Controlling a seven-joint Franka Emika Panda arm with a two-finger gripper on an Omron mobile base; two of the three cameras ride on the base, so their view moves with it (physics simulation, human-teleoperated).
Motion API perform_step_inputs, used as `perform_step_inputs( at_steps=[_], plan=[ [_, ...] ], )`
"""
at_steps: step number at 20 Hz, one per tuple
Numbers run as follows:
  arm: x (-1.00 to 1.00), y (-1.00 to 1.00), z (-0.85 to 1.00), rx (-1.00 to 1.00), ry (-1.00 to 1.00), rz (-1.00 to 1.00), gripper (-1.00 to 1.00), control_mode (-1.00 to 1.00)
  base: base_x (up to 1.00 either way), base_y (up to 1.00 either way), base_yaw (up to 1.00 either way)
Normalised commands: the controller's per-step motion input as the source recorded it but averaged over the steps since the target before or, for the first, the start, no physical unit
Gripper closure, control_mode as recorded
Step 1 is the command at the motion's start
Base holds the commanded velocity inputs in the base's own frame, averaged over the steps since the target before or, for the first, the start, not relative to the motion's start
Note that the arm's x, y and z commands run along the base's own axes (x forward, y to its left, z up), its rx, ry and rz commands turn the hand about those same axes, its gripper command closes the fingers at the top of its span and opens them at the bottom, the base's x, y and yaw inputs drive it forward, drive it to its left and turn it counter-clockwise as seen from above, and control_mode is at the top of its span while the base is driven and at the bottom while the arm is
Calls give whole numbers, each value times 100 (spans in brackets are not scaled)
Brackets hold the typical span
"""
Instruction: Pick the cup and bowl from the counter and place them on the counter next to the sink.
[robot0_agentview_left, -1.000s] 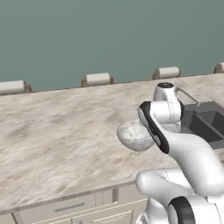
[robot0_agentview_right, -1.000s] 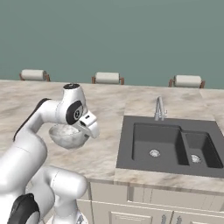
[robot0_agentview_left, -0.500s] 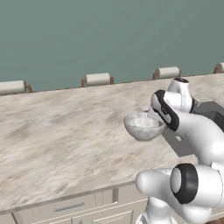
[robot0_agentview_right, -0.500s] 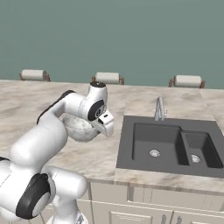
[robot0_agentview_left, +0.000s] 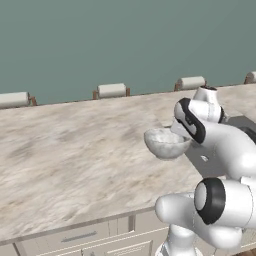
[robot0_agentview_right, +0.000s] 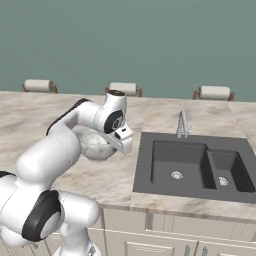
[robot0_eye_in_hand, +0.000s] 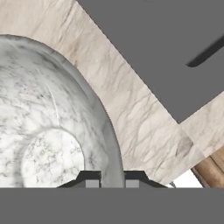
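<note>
Being held upright by its rim in narrowed jaws, bowl (robot0_agentview_left: 165, 143) opening upward, above bench (robot0_agentview_left: 75, 155), just beside sink (robot0_agentview_right: 195, 165).

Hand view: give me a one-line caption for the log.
End effector shut on the speckled bowl's rim, over the marbled counter beside the dark sink.

The left base view looks forward and down from behind the arm's left side, over the worktop (robot0_agentview_left: 75, 150) toward the far wall. The right base view looks the same way from the arm's right side and takes in the sink (robot0_agentview_right: 195, 167). Both share the worktop and the bowl (robot0_agentview_left: 166, 142). The hand view sits very near, looking down along the gripper (robot0_eye_in_hand: 112, 180) onto the bowl's rim.
</note>
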Motion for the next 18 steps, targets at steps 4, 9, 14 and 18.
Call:
perform_step_inputs(
  at_steps=[4, 9, 14, 18],
  plan=[
    [-30, -7, -1, 0, 0, -7, 100, -100, 0, 0, 0],
    [-33, -17, -16, 0, -10, -5, 100, -100, 0, 0, 0],
    [-7, -2, -25, -1, -11, -1, 100, -100, 0, 0, 0],
    [0, 0, -17, -9, -2, 0, 100, -100, 0, 0, 0]
  ],
)
